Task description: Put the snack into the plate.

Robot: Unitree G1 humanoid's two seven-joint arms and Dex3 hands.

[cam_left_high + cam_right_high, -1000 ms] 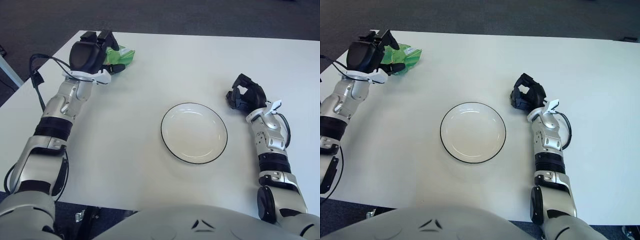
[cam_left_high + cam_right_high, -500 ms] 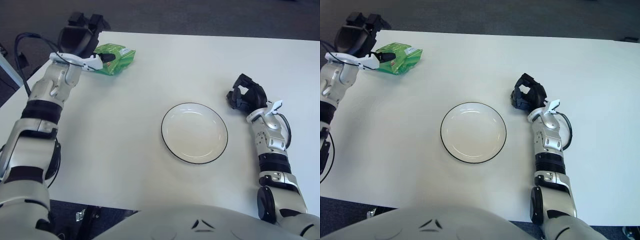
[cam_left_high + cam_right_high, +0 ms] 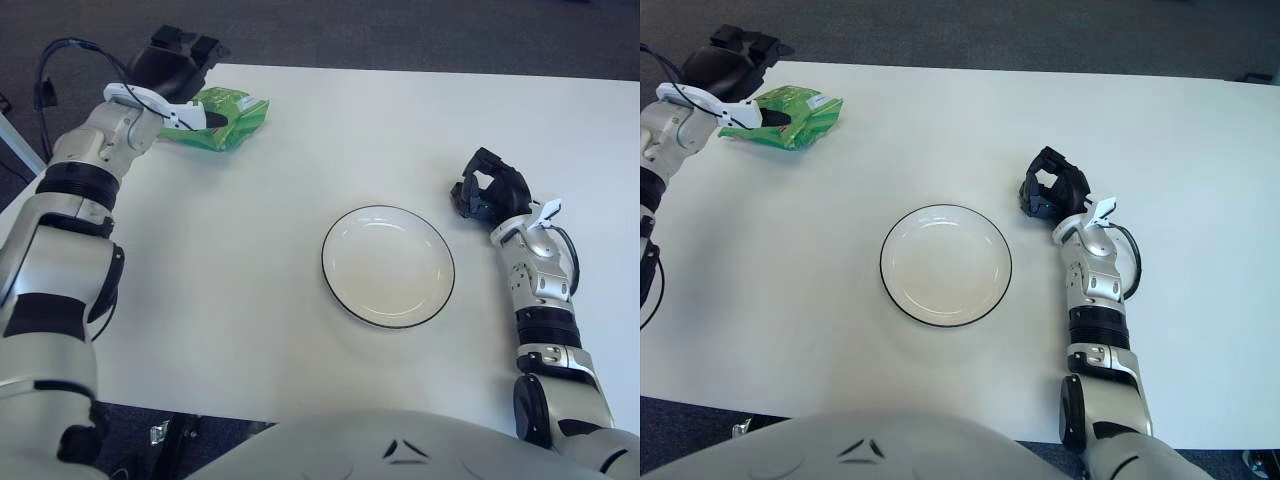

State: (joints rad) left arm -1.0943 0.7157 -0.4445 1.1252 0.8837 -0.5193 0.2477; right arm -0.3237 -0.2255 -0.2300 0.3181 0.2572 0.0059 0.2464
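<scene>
The snack (image 3: 235,110) is a green bag lying flat near the far left corner of the white table (image 3: 300,170). My left hand (image 3: 185,75) is over the bag's left end, at the table's far edge. Its fingers are spread toward the far edge and its black thumb tip (image 3: 213,120) hovers above the bag, whose left end is hidden under the palm. The white plate (image 3: 388,266) with a dark rim sits in the middle of the table with nothing in it. My right hand (image 3: 488,192) shows just right of the plate, fingers curled, holding nothing.
A black cable (image 3: 60,60) loops off my left forearm past the table's left edge. Dark floor lies beyond the far edge. Bare tabletop stretches between the snack and the plate.
My left arm has swung outward to the left and the hand has shifted back toward the far edge, uncovering most of the snack. The snack, plate and right hand have stayed put.
</scene>
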